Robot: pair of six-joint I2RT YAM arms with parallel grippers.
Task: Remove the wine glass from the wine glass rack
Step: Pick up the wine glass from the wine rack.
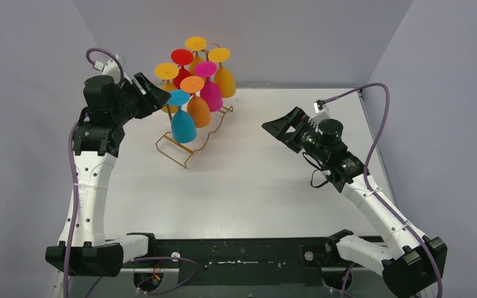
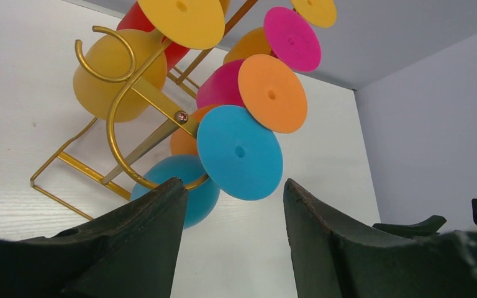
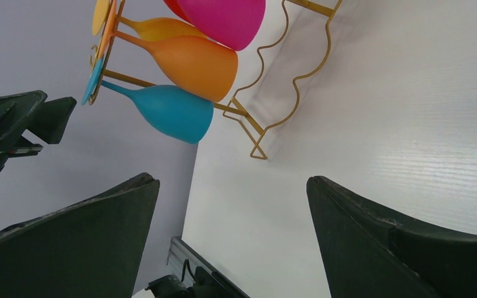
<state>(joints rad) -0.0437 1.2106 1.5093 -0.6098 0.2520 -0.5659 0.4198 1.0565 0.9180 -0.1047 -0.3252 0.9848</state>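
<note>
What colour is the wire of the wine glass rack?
Gold rack, clearest in left wrist view.

A white, faintly wood-grained table [image 1: 273, 186] carries a gold wire wine glass rack [image 2: 158, 102], whose rectangular base sits flat toward the table's far left corner.

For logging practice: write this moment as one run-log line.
phase: pre-grasp | left gripper: partly open, closing, empty, facing blue wine glass | blue wine glass: hanging on wine glass rack | right gripper: open, empty
</note>
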